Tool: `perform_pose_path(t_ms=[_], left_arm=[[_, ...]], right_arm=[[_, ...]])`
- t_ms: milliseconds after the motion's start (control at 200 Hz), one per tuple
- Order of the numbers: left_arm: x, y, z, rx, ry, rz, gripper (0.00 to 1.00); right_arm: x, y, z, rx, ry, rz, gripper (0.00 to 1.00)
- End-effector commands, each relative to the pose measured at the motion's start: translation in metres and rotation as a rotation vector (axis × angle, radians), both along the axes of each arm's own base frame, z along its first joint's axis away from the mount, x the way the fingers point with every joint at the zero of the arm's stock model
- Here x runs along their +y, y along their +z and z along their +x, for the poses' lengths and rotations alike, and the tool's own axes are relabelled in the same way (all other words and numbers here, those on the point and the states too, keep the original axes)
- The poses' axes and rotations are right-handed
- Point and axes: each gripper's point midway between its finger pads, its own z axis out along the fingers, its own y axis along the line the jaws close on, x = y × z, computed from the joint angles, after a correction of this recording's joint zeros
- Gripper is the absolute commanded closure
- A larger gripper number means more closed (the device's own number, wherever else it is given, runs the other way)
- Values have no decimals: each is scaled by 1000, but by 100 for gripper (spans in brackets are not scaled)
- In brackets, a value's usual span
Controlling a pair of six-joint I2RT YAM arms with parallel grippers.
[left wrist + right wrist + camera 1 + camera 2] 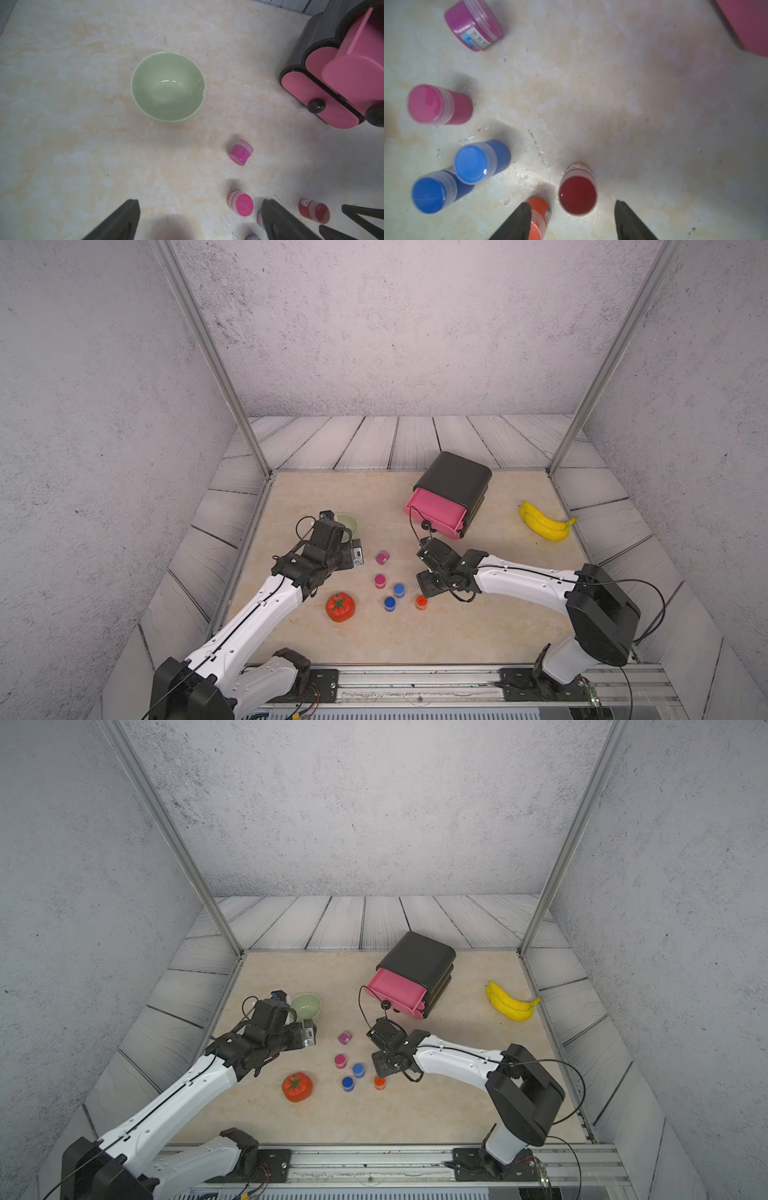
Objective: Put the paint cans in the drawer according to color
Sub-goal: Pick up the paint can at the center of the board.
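Currently, left fingers [128,220]: spread wide, empty, above desk [62,145].
right fingers [519,220]: apart, straddling dark red paint can [578,195], no contact visible.
other paint cans: on desk; magenta can [473,25] tipped over.
top drawer [434,510]: pulled out.

Bright, even light falls from above, leaving only faint, soft shadows on the bench [457,635] beside the paint cans [390,603]. In both top views the wide lens bends the frame posts [208,352] outward toward the edges. Small glints sit in the green bowl [145,87] and on a blue paint can [471,162]. In the wrist views the closest cans and the left end effector [200,202] are blurred.
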Motion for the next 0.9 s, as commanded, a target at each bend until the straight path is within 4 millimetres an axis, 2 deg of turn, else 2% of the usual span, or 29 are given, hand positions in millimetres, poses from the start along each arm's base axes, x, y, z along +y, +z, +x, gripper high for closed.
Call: perform_pose_path(t_ms=[0, 190, 415, 510, 621, 711, 801, 896], left_arm=[[2, 5, 0, -14, 12, -15, 2], [1, 5, 0, -15, 8, -23, 2], [0, 7, -2, -14, 7, -32, 1], [0, 7, -3, -17, 6, -34, 1], [0, 9, -3, -18, 5, -40, 2], [-1, 10, -3, -21, 3, -44, 2], [-2, 11, -3, -21, 2, -48, 2], [-4, 13, -3, -24, -5, -61, 1]], right_arm=[[-5, -12, 3, 22, -38, -54, 35], [-4, -28, 3, 53, -28, -88, 39], [-2, -37, 12, 66, -24, -101, 52], [0, -40, 13, 72, -14, -100, 53], [2, -41, 12, 81, -1, -103, 62], [0, -37, 12, 73, 4, -104, 67], [-1, -24, 12, 45, 7, -85, 73], [2, 7, 12, -3, 17, -11, 75]])
